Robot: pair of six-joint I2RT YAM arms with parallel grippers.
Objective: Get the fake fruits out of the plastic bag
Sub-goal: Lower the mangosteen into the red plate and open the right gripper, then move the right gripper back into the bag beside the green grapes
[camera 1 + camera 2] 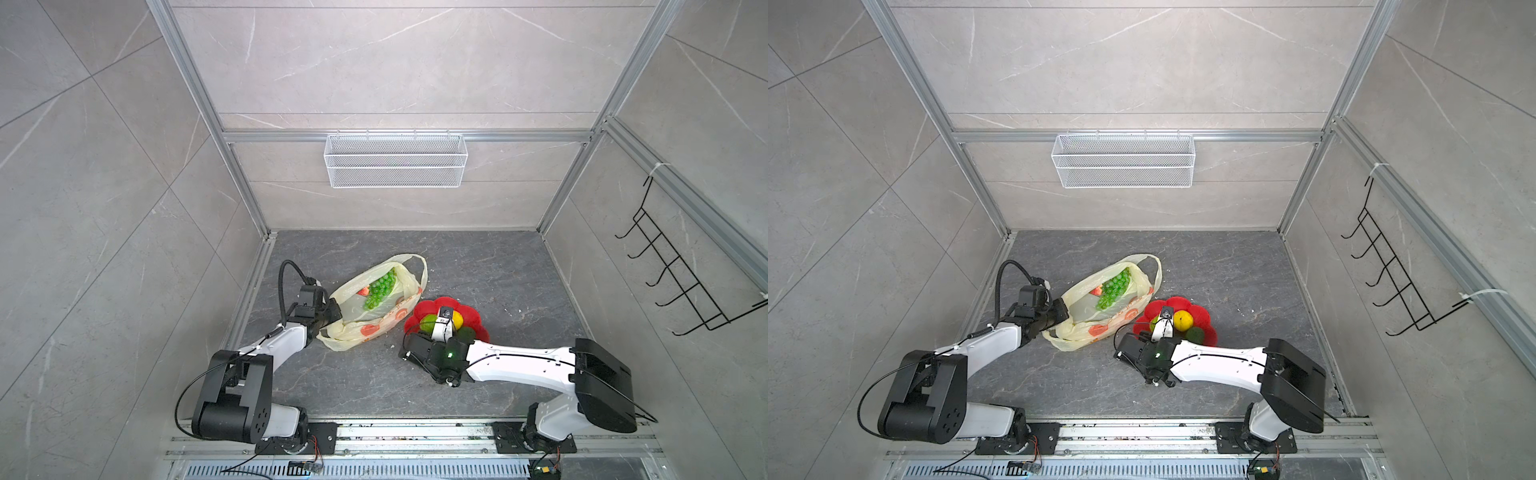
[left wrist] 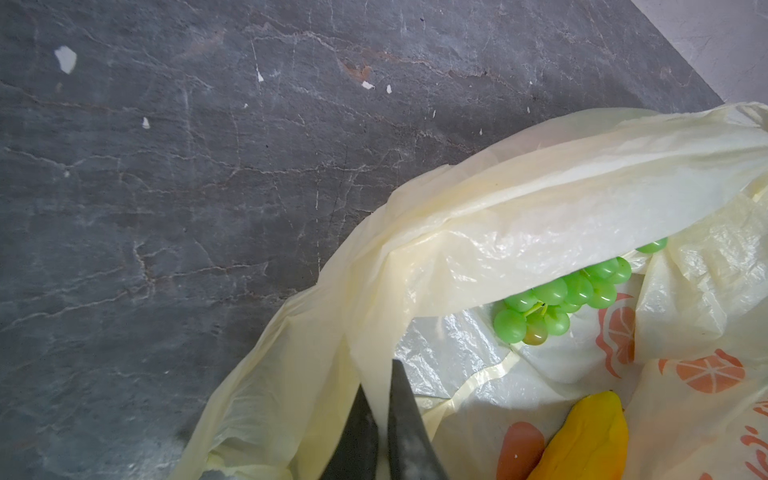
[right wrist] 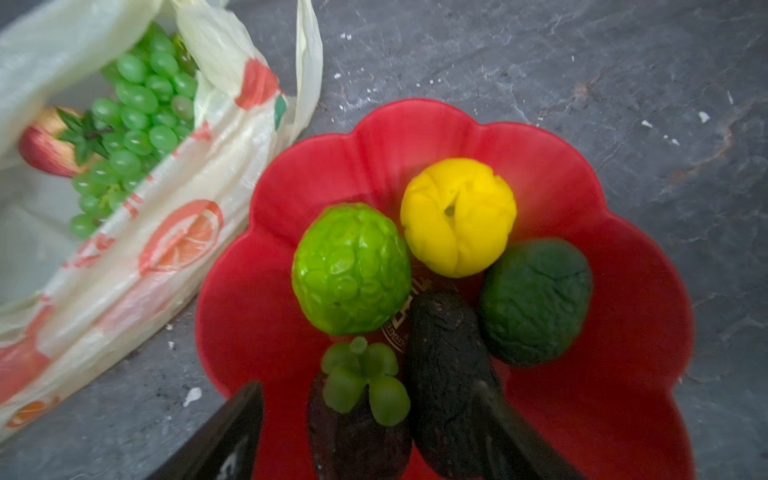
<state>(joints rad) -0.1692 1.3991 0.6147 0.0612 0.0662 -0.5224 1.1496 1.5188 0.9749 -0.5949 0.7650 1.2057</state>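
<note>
The grape bunch (image 1: 380, 293) lies inside the plastic bag (image 1: 374, 328), in its open mouth. The bag rests just beside the red plate (image 3: 436, 112), on the side of the plate toward the left arm; we cannot tell if the film touches the rim. A red strawberry (image 3: 41, 145) lies against the grapes, farther from the plate than they are. A yellow banana (image 2: 590, 436) is also in the bag.

We judge the fruits to be light, hollow and glossy, so they may slip between hard jaws. The bunch is soft and knobbly; we would take it across its middle, or by the stem if it shows. The bag is thin and soft and folds easily, so its mouth must be held open.

The left gripper (image 2: 377, 374) is clamped on the rim film of the bag, at the end away from the plate. The right gripper (image 3: 368, 388) hangs over the plate with its jaws apart and holds nothing. Under it, on the plate, lie the bumpy green fruit (image 3: 351, 270), the lemon (image 3: 457, 216) and dark avocados (image 3: 536, 301). The grapes are near this gripper, beyond the plate rim.
</note>
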